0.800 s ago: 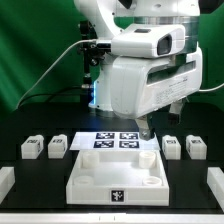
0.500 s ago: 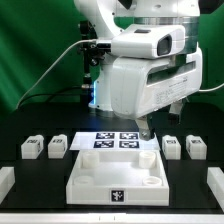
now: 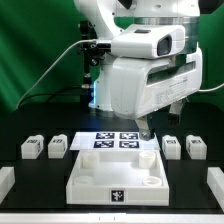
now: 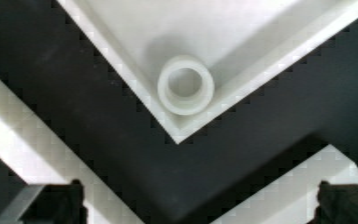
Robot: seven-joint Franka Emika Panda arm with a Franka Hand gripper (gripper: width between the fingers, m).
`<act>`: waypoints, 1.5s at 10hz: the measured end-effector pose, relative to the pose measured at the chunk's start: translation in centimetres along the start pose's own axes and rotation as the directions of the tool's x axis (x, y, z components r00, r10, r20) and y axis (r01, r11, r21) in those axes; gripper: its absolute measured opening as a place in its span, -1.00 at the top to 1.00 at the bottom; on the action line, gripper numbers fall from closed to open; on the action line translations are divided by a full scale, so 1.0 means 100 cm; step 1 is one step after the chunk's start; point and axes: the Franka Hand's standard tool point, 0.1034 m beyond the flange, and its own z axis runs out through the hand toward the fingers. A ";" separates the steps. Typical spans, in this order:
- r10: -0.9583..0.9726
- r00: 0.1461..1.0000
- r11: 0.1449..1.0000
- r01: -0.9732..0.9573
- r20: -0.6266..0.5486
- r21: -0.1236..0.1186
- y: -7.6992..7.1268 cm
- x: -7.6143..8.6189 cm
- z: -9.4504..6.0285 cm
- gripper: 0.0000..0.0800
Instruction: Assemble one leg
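Observation:
Four small white legs with square tags stand on the black table in the exterior view: two on its left (image 3: 30,148) (image 3: 58,147) and two on its right (image 3: 171,147) (image 3: 195,147). My gripper (image 3: 148,128) hangs above the near right corner of the large white square tray-like part (image 3: 117,178), away from all the legs. In the wrist view my gripper (image 4: 194,208) is open and empty, with dark fingertips (image 4: 43,205) at the frame's edge. Past them is a corner of the tray-like part (image 4: 247,40) with its round recess (image 4: 186,85). No leg shows in the wrist view.
The marker board (image 3: 100,134) lies flat behind the tray-like part. White blocks sit at the table's edges on the exterior view's left (image 3: 5,180) and right (image 3: 215,180). The arm's white body (image 3: 145,75) fills the space above the board.

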 end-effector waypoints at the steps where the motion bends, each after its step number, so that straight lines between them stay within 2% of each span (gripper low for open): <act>1: -0.021 1.000 1.000 0.021 0.000 0.000 0.000 0.000 0.000 -0.63; 4: -0.224 0.975 0.975 0.224 0.002 0.000 0.000 -0.004 0.002 -0.63; 5: -0.402 0.916 0.916 0.402 0.007 -0.014 -0.008 -0.017 0.007 -0.63; 6: -0.515 0.857 0.857 0.515 0.008 -0.016 -0.017 -0.035 0.012 -0.63; 7: -0.585 0.811 0.810 0.585 0.008 -0.022 -0.021 -0.050 0.017 -0.63; 8: -0.659 0.752 0.752 0.659 0.009 -0.017 -0.021 -0.056 0.019 -0.63; 13: -0.661 0.750 0.750 0.661 0.008 -0.010 -0.023 -0.058 0.022 -0.63; 14: -0.670 0.743 0.743 0.670 0.009 -0.016 -0.040 -0.068 0.033 -0.63; 15: -0.672 0.740 0.740 0.672 0.004 -0.010 -0.061 -0.085 0.048 -0.63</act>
